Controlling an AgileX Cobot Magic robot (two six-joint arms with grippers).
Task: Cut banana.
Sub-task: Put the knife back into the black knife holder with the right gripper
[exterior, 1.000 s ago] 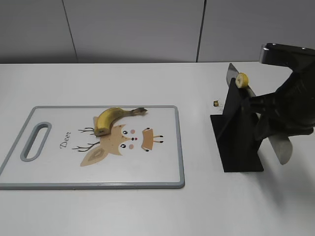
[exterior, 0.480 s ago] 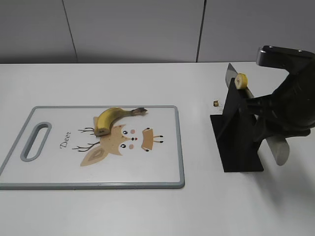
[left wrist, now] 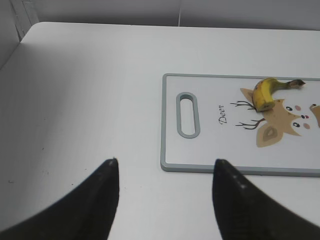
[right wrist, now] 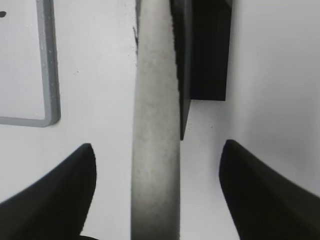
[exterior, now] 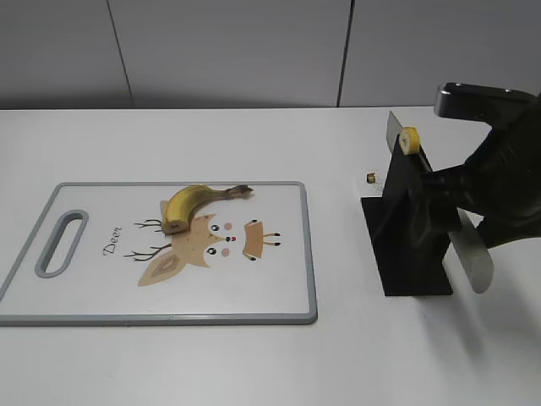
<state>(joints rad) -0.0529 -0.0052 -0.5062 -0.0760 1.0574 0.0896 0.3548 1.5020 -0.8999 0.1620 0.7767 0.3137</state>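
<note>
The cutting board point(exterior: 279, 296) carries the banana point(exterior: 188, 205) at its far edge, ready for slicing, while the knife point(right wrist: 154, 150) sits in its black stand point(exterior: 410, 241) between the spread right gripper point(right wrist: 155, 195) fingers; left gripper point(left wrist: 165, 192) gapes idle.

From the exterior view I can make out the right hand point(exterior: 448, 216): it sits at the right side of the black stand point(exterior: 410, 237), and the arm point(exterior: 507, 178) runs off the right edge. The knife point(exterior: 470, 258) is blurred and partly hidden by the stand. A small brown speck point(exterior: 371, 178) on the tabletop point(exterior: 254, 355) is too small to identify. My left wrist view cuts the board point(left wrist: 240, 170) at its right edge.
</note>
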